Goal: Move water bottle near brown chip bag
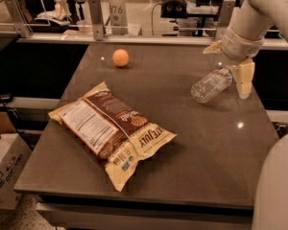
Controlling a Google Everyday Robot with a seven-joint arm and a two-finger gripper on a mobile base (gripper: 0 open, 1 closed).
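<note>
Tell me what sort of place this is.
Probably a robotics lab: equipment benches behind the table, a cardboard box on the floor, and the gripper beside the water bottle at the table's far right.

Table (206, 147), chip bag (110, 128), orange (120, 57), bottle (210, 85) beside jaws

gripper (240, 80) by water bottle (210, 86), chip bag (110, 128) apart

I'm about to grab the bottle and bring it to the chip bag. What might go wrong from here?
1. The water bottle lies on its side near the table's right edge; a nudge from the gripper, now at its cap end, might roll it off.
2. A grip that close to the cap may let the body swing or slip.
3. Setting it down too close could shove the brown chip bag.
</note>
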